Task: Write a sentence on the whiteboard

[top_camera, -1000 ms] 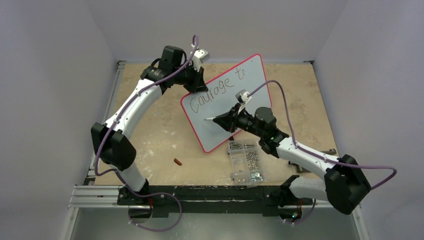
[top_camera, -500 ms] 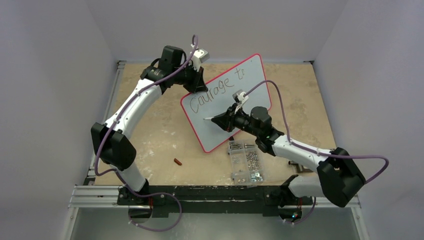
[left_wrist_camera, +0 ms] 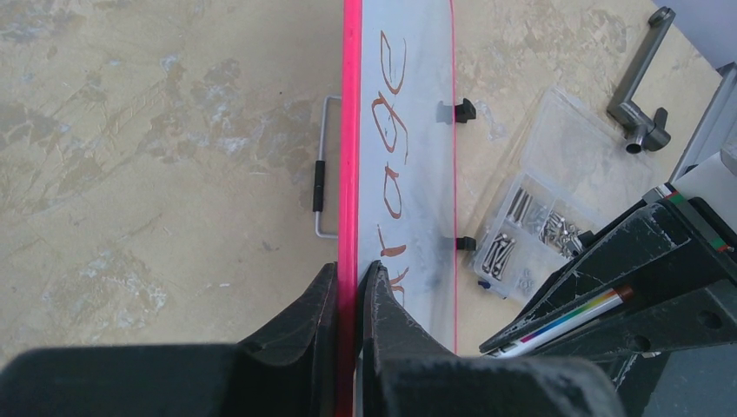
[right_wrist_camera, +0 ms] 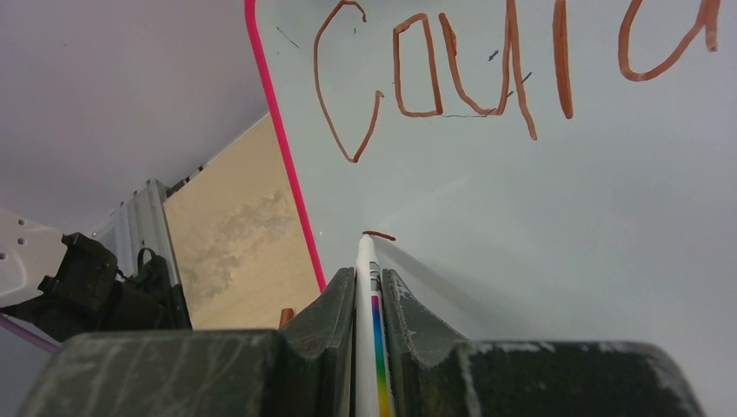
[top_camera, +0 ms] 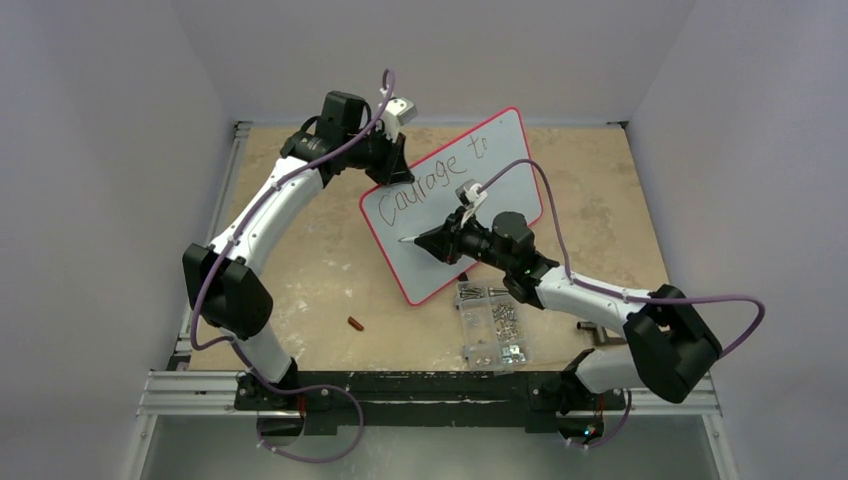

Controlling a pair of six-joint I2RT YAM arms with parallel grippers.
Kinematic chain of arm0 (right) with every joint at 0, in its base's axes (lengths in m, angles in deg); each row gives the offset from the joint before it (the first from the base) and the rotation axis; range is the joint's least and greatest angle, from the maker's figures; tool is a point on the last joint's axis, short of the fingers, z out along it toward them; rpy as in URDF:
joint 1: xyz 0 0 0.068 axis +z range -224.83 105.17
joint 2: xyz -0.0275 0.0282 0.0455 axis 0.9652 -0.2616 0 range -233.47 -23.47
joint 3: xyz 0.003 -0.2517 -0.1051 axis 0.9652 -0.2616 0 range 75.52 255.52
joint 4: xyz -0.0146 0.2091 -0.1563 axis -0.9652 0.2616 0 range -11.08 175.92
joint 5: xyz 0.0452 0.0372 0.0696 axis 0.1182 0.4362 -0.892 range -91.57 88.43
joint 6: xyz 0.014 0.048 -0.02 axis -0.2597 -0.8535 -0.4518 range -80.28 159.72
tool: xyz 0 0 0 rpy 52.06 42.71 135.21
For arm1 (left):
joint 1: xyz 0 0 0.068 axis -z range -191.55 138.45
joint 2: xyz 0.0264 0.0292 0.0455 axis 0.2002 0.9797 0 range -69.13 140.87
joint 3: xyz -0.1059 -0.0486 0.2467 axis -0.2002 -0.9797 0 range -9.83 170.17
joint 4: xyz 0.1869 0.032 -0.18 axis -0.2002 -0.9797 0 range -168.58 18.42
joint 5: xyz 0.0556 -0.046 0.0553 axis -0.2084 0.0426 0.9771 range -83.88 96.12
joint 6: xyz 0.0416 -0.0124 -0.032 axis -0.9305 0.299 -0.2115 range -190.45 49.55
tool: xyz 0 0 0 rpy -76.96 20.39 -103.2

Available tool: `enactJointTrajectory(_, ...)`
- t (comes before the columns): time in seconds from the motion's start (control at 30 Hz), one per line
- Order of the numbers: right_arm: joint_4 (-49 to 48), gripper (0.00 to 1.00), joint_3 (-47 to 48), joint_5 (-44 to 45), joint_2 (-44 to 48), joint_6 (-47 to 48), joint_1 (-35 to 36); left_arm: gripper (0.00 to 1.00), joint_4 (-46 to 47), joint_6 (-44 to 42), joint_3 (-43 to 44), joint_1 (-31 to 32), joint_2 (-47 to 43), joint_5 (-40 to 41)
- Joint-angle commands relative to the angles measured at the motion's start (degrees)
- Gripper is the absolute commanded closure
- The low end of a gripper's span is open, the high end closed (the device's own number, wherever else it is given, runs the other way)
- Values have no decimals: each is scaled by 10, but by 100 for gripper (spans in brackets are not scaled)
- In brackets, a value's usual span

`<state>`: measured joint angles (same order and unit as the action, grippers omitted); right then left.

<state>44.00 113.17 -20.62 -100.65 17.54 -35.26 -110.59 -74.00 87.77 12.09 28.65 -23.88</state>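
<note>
The large white rectangular whiteboard with its thin red-pink rim [top_camera: 420, 275] sits past the middle of the tan, scuffed table [top_camera: 300, 250], toward 1 o'clock in the top view, turned so that its long edges run from 8 to 2 o'clock. The left gripper [left_wrist_camera: 350, 274] is clamped on the rim at the board's 10 o'clock edge, one black finger on each face; beside that edge a thin wire handle with a black grip [left_wrist_camera: 323, 178] shows, and small black clips [left_wrist_camera: 465, 110] sit along the opposite edge. The handwritten sentence [top_camera: 425, 187] reads "Courage to" in one line along the upper part of the board — dark from above, red-brown in the wrist views. The right gripper [right_wrist_camera: 365, 282] is closed tight on a white marker with a rainbow stripe [right_wrist_camera: 366, 256], the tip pointing to 9 o'clock in the top view and touching the white surface under the "C", just inside the left rim, where a short red-brown stroke [right_wrist_camera: 379, 234] lies. White board shows below the written line toward 3 o'clock. A clear plastic compartment box of screws [top_camera: 492, 322] lies just beside the board's 5 o'clock edge, under the right forearm. Bare table spreads at 9 o'clock of the board — only a small red-brown piece [top_camera: 355, 323] lies there, at 7 o'clock.
</note>
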Motion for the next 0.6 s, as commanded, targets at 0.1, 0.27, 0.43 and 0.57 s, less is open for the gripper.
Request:
enactJointTrajectory(0.1,7,100,10,27,-13,13,5,100,-32,-26,-13,2,17,72)
enactJointTrajectory(0.27,30,100,-4,55,0,23,6,100,-31,-26,-13,2,18,73)
enactJointTrajectory(0.43,61,100,-12,93,17,38,6,100,-32,-24,-11,1,18,73)
enactJointTrajectory(0.57,82,100,-13,124,28,41,6,100,-34,-25,-11,1,18,73)
